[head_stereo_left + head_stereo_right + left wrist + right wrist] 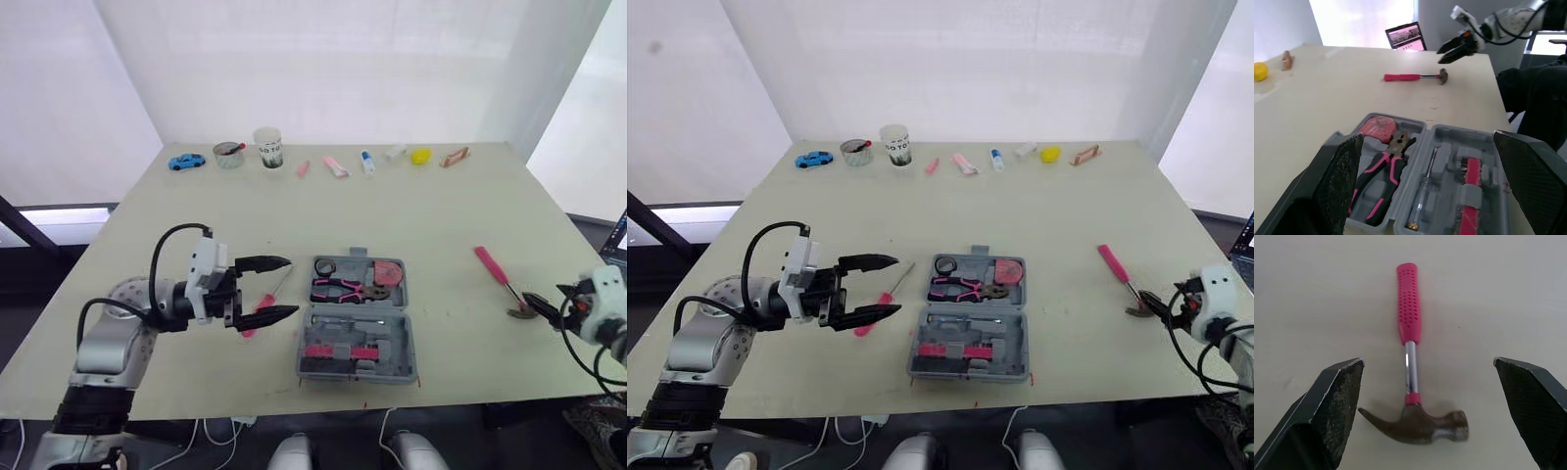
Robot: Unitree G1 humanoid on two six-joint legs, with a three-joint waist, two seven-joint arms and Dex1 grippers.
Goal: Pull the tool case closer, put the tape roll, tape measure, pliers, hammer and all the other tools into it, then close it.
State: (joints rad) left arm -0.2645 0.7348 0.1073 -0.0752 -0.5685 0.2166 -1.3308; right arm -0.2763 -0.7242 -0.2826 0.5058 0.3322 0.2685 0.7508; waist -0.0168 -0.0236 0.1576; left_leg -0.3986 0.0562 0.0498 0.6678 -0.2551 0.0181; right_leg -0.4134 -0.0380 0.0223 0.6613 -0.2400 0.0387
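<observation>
My right hand (1427,364) is spread wide, one finger on each side of the hammer (1409,352), which lies flat on the table (431,215) at the right edge of the head view. I judge it's lined up that way so that closing pinches the neck. The case (404,364) sits open at lower centre with the pliers (338,289) in its far half. My left hand (292,287), also open, hovers just left of the case over a pink screwdriver (890,290), which is probably its next pick.
</observation>
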